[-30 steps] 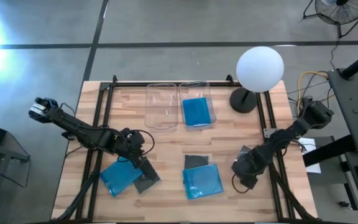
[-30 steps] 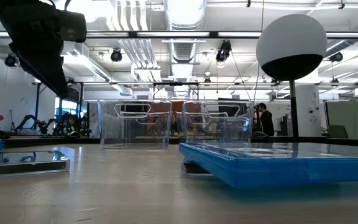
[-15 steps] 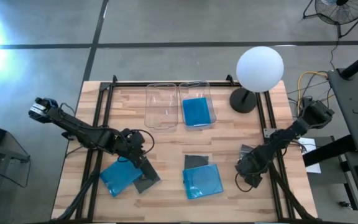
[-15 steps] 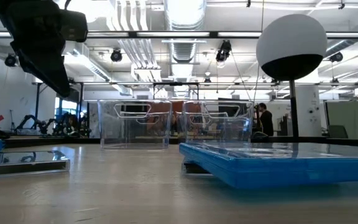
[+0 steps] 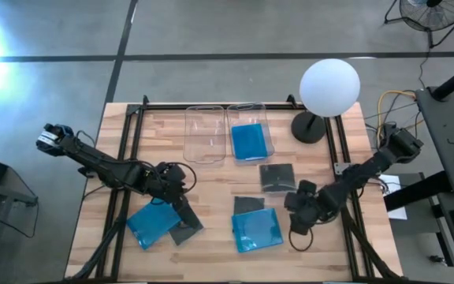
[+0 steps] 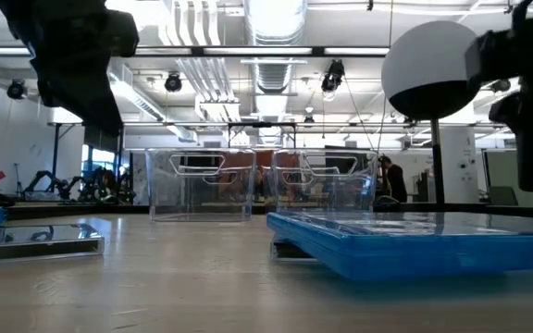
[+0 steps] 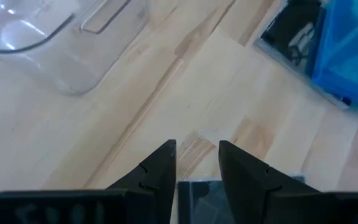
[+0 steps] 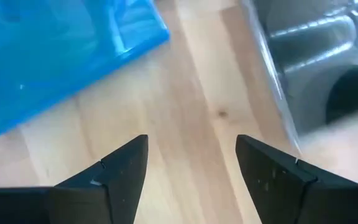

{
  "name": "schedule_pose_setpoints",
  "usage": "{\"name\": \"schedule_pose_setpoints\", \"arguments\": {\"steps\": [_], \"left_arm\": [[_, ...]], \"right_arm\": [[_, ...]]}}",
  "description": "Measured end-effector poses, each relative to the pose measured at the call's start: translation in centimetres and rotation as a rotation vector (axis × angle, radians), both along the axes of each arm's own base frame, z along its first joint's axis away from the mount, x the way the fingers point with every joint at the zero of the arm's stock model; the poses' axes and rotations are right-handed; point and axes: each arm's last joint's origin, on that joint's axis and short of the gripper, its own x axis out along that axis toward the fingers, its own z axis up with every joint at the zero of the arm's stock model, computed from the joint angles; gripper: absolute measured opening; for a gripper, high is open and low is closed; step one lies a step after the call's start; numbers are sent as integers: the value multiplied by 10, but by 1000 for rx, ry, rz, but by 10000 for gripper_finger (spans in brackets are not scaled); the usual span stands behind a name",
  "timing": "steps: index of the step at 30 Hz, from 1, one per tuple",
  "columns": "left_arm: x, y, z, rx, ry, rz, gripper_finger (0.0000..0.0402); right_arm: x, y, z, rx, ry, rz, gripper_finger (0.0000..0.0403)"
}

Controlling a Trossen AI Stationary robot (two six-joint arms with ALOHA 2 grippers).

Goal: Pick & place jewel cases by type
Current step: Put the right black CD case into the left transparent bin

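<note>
While both arms hang low over the wooden surface (image 5: 211,189), a snag looks possible.
The left gripper (image 7: 196,163), fingers barely parted and holding nothing, sits over the dark grey jewel case (image 5: 186,229) tucked under the translucent blue jewel case (image 5: 153,223); a misjudged pinch could drag both. The right gripper (image 8: 191,163), spread wide and empty, hovers beside another blue jewel case (image 5: 256,229).

- On your wooden slatted worktop (image 5: 219,181), two clear rectangular plastic bins (image 5: 205,134) stand side by side at the far edge; the right one holds a translucent blue square jewel case (image 5: 249,142).
- Your white globe lamp (image 5: 329,87) stands to their right.
- At the near left, a blue case (image 5: 150,224) lies beside a dark grey case (image 5: 186,229).
- At near centre, another blue case (image 5: 256,229) overlaps a dark case (image 5: 247,204); a further dark case (image 5: 276,176) lies behind them.
</note>
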Motion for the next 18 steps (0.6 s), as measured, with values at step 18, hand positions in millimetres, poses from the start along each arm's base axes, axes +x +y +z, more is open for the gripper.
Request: {"name": "schedule_pose_setpoints", "arguments": {"steps": [18], "left_arm": [[29,26,18,-267,-303,255,104]], "right_arm": [[-48,-72,-30,319,-241,-1064,240]]}}
